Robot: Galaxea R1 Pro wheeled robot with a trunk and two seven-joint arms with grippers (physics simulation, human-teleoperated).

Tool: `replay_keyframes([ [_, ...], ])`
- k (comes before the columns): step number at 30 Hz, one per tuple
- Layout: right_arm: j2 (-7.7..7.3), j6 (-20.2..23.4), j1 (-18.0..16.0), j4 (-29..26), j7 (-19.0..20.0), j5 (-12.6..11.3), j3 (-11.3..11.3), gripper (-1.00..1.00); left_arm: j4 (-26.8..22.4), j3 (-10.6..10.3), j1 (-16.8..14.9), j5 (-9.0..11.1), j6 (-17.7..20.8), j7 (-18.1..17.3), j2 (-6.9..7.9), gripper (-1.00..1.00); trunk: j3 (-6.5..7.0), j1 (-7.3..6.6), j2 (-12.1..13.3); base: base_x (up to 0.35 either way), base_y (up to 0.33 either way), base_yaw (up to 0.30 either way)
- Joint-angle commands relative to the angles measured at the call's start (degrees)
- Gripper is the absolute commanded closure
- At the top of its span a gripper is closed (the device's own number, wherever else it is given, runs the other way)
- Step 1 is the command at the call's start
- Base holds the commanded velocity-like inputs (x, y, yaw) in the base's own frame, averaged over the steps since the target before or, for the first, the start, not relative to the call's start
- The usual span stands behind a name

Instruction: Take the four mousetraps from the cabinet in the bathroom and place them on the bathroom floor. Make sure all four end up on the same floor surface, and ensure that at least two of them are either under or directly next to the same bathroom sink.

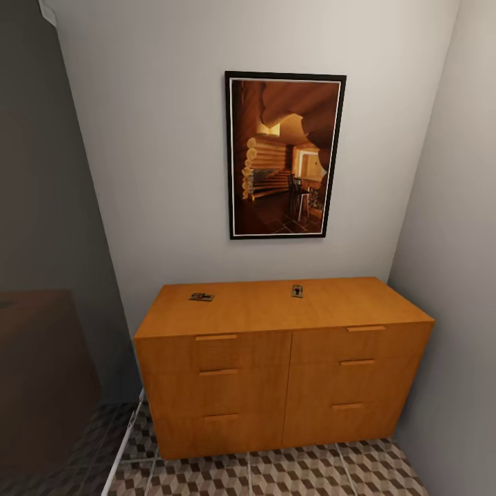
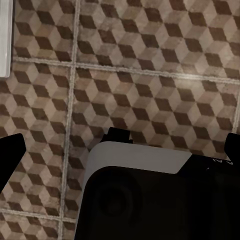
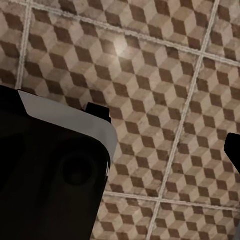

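The orange-brown cabinet (image 1: 275, 365) stands against the white wall ahead in the head view. Two mousetraps lie on its top near the back edge, one at the left (image 1: 202, 297) and one near the middle (image 1: 297, 291). Cube-patterned bathroom floor (image 1: 289, 475) runs in front of it. The bathroom sink is out of view. My left gripper (image 2: 122, 150) hangs open over the floor tiles (image 2: 150, 60), its dark fingertips (image 2: 10, 155) far apart. One fingertip (image 3: 234, 150) of my right gripper (image 3: 120, 150) sits at the frame edge, open over the tiles (image 3: 150, 75).
A framed picture (image 1: 284, 156) hangs above the cabinet. Walls close in on the right (image 1: 455, 241) and left. A dark brown blurred block (image 1: 41, 372) stands at the near left. My white-and-black base (image 2: 140, 195) shows below both wrists. A white edge (image 2: 4, 40) borders the tiles.
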Motion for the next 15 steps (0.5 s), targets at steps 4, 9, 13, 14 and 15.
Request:
replay_keyframes([
  [4,-0.10,-0.5,-0.1,-0.1,-0.4,0.1,-0.2,-1.00,0.0,-0.5,0.0,0.4,-0.2,0.2,-0.06,-1.00,-0.07,0.00,0.0,0.000,0.000,0.000],
  [9,-0.33,-0.2,-0.1,-0.4,-0.6,0.0,-0.5,-1.00,-0.1,-0.5,0.0,0.3,0.0,0.5,-0.03,-1.00,-0.07,0.00,0.0,0.000,0.000,0.000],
  [13,-0.44,1.9,0.0,-3.0,-0.5,0.1,-0.6,-1.00,-2.2,-1.0,-0.1,-0.1,0.4,0.3,-0.12,-1.00,-0.07,0.00,0.0,0.000,0.000,0.000],
  [14,-0.44,2.8,0.0,-4.1,-0.5,0.1,-0.5,-1.00,-3.1,-1.1,-0.1,-0.2,0.5,0.4,-0.08,-1.00,-0.07,0.00,0.0,0.000,0.000,0.000],
  [15,-0.44,3.8,0.0,-5.5,-0.5,0.1,-0.5,-1.00,-4.1,-1.1,-0.1,-0.3,0.5,0.4,-0.02,-1.00,-0.07,0.00,0.0,0.000,0.000,0.000],
])
